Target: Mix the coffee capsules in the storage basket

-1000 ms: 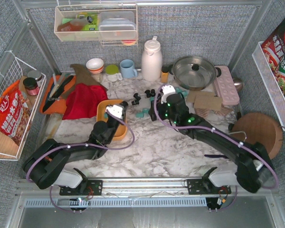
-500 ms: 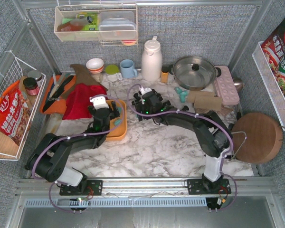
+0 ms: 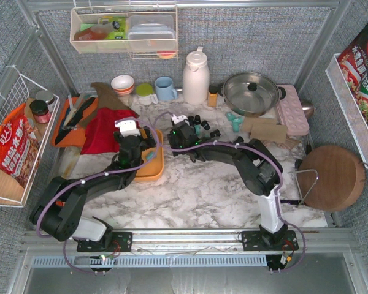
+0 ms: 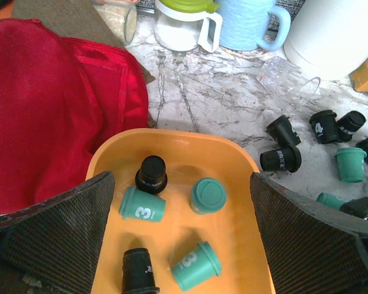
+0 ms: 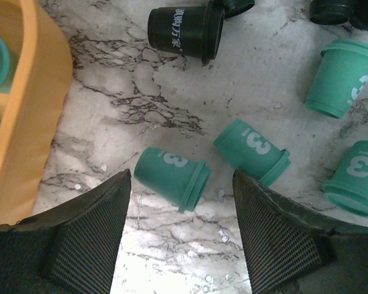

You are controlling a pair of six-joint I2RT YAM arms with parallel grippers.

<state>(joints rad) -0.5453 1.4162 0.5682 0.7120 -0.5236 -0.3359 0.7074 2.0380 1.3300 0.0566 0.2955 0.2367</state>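
**A:** Entry one, the storage basket (image 3: 152,173)?

**B:** Orange, shallow, with a raised rim. It sits on the marble tabletop (image 3: 202,190), left of centre, with its far left corner just beside the red cloth (image 4: 49,104).

**A:** Contents?

**B:** The left wrist view shows five coffee capsules (image 4: 142,205) loose on the basket floor. Two are black and three are teal, with the colours mixed together.

**A:** Stock outside the basket?

**B:** It is scattered on the marble to the right of the basket. A black group (image 4: 281,159) lies nearest the rim, with more black and some teal beyond it. The right wrist view shows four teal capsules and one black capsule (image 5: 185,30) on its side.

**A:** Left gripper (image 4: 181,208)?

**B:** It hangs over the basket with its jaws spread wide, holding nothing. The capsules lie below and between its fingers.

**A:** Right gripper (image 5: 181,226)?

**B:** It is low over the marble, just right of the basket wall (image 5: 24,92). Its jaws are apart and nothing is pinched. One teal capsule (image 5: 172,177) lies on its side between the fingers. A second (image 5: 253,150) lies just beside the right-hand finger.

**A:** Backdrop?

**B:** A blue mug (image 4: 245,24) stands well behind the basket.
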